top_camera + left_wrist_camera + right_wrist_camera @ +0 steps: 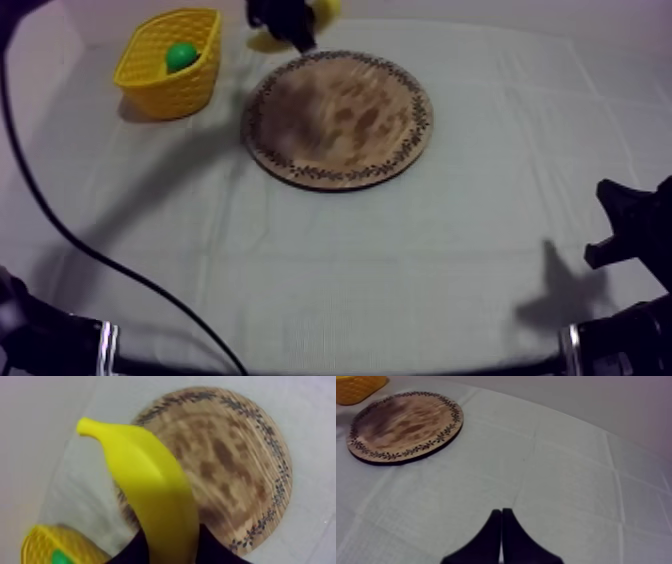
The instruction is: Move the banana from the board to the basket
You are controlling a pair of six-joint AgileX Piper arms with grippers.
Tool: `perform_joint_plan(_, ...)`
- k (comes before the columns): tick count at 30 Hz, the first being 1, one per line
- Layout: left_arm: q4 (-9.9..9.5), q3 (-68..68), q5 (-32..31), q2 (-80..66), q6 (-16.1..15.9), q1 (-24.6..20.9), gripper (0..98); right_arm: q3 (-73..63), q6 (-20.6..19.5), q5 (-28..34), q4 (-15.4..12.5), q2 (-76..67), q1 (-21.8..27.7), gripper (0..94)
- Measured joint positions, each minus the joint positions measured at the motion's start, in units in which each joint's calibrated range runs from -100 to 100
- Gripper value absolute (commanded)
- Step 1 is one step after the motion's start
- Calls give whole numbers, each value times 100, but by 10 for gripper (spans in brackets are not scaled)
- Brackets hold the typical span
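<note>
- Yellow and smooth, the banana (150,491) is clamped around its middle between the left pincer's two black fingers (129,552). Its curve runs out away from them to a blunt tip.
- In the top view the left pincer (288,22) hangs at the upper edge of the frame, left of centre. It is just beyond the far rim of the round wooden board (338,118), and bits of the banana's yellow show on either side of it.
- The banana is off the board and in the air. The yellow basket (180,92) stands at the upper left of the frame on the grey-white cloth (400,270), near the pincer but apart from it.
- A green round thing (181,56) lies inside the basket.
- The left wrist view gives part of the banana's length. Under it lie the board's patterned rim and the cloth, with a corner of the basket and a speck of green beside the fingers.
- The right pincer (501,521) has its fingers pressed together in a narrow wedge with nothing between them. In the top view it sits low at the right edge, well apart from the board.
- The right wrist view looks across the cloth to the board, with the basket's wall beyond it.
</note>
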Motion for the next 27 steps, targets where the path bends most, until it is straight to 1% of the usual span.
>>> perform_joint_plan(3, 52, 282, 233, -594, 218, -201, 199, 0, 0, 0, 0, 0, 0, 3)
perform_joint_plan(9, 71, 769, 577, -1606, 702, -625, 210, 0, 0, -1, 0, 0, 0, 3)
perform_joint_plan(13, 62, 693, 600, -1944, 1039, -822, 206, 0, 0, -1, 0, 0, 0, 3)
perform_joint_plan(16, 46, 496, 608, -1875, 1241, -963, 199, 0, 0, -1, 0, 0, 0, 3)
perform_joint_plan(22, -103, -165, 551, -1384, 1418, -1223, 184, 0, 0, -1, 0, 0, 0, 3)
perform_joint_plan(27, -366, -790, 285, -746, 1534, -1429, 175, 0, 0, -1, 0, 0, 0, 3)
